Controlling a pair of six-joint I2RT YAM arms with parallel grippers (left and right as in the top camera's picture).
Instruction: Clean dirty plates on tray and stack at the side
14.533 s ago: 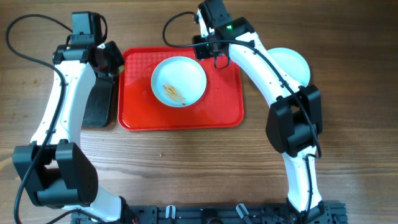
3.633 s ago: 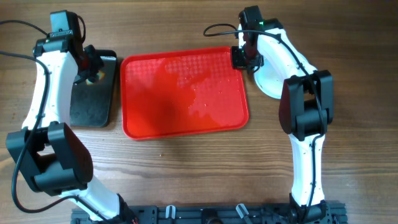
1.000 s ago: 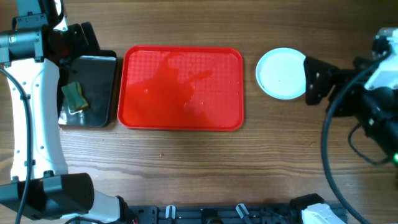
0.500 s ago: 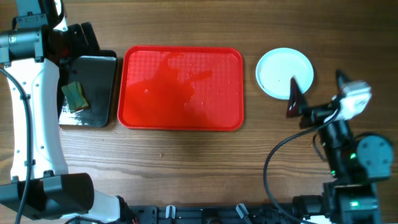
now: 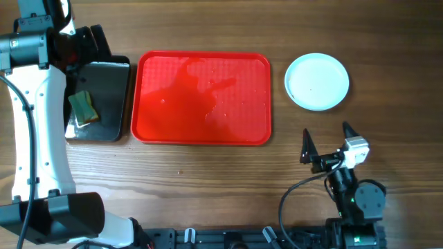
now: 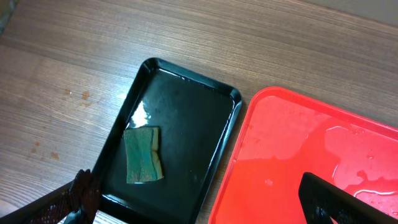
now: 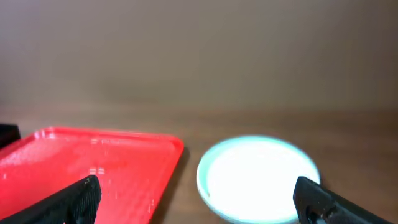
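Observation:
The red tray lies in the middle of the table, wet, with no plate on it. The plates show as one white round shape with a pale bluish rim on the wood right of the tray; how many are stacked I cannot tell. My right gripper stands open near the table's front edge, apart from the plates and the tray, with nothing between its fingers. Open and holding nothing too, my left gripper hangs above the far left.
A black glossy tray lies left of the red tray, wet, with a green sponge in it. In the left wrist view the sponge rests in the black tray on the side away from the red tray.
The right arm has drawn back from beside the plates to the table's front edge. The left arm has risen. The dirty plate seen on the tray earlier is gone from it.

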